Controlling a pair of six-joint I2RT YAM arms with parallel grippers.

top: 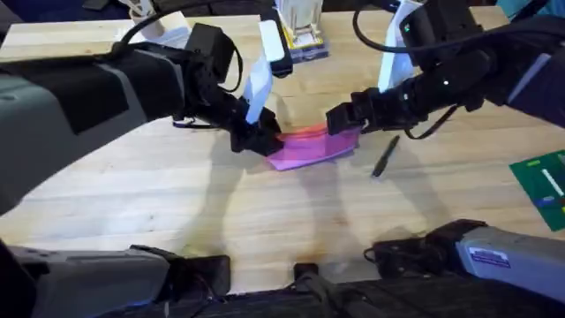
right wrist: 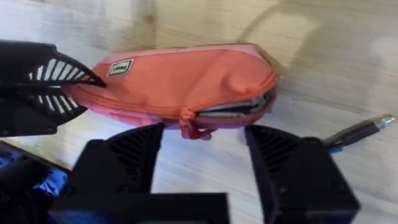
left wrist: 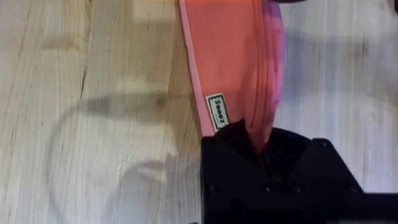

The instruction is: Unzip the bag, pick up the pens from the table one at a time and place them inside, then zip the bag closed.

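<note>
Pink bag (top: pixel 311 147) is held above the tabletop (top: pixel 177 212), long axis running between the arms. Left claw (top: pixel 261 141) clamps its end; right claw (right wrist: pixel 202 149) stands apart over the zipper pull (right wrist: pixel 189 124). Pen (top: pixel 385 157) lies beside the bag.

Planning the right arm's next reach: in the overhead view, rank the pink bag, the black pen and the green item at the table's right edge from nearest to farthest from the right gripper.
1. The bag: at the right gripper, mid-table.
2. The pen: on the table just right of the bag.
3. The green item: far right edge.
</note>
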